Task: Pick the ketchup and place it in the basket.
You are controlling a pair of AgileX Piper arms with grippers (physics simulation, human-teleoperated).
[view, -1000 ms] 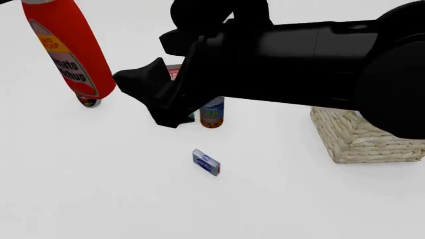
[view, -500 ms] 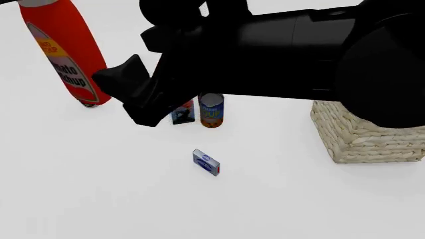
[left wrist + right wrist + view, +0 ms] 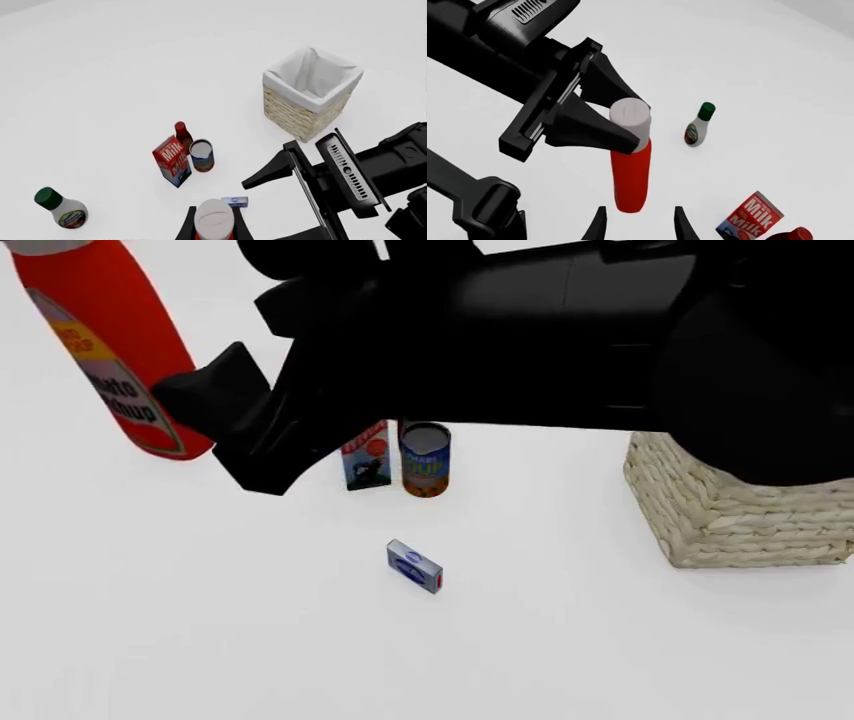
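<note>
The bright red plastic ketchup squeeze bottle with a white cap and yellow-orange label is held at its cap by the left end effector, whose black fingers are clamped on it; the bottle hangs tilted above the white bench, at the left of the front view. The right end effector has its fingers apart, with nothing between them. The square pale straw wicker basket with white cloth lining stands on the bench well to the right. Between them stand a red milk carton and a blue tin can, a small blue box lying nearer
</note>
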